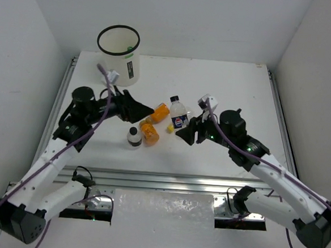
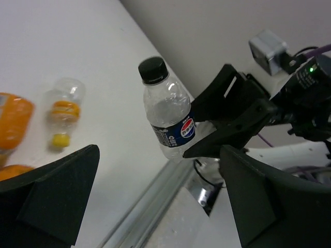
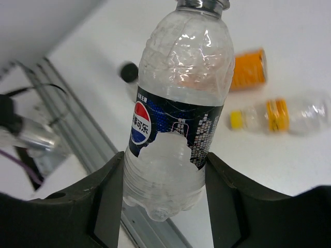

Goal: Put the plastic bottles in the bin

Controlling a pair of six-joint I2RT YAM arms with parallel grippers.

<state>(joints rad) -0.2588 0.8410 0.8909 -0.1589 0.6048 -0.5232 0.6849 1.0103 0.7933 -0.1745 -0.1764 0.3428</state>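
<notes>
A clear plastic bottle (image 3: 176, 119) with a dark blue label and black cap (image 2: 153, 69) is held in the air above the table's middle (image 1: 178, 115). My right gripper (image 3: 164, 168) is shut on its lower body, with both fingers pressed against its sides (image 1: 184, 129). My left gripper (image 2: 160, 181) is open and empty, just left of the bottles (image 1: 143, 112). Two orange bottles (image 1: 160, 111) (image 1: 149, 133), a short bottle with a black cap (image 1: 134, 136) and a small clear bottle with a yellow cap (image 3: 279, 114) lie between the arms. The bin (image 1: 117, 52) stands at the far left corner.
The table's metal rail (image 1: 167, 181) runs along the near edge, and a second rail (image 1: 277, 109) runs along the right side. White walls close in the left, right and back. The left arm's purple cable (image 1: 106, 91) loops above its wrist.
</notes>
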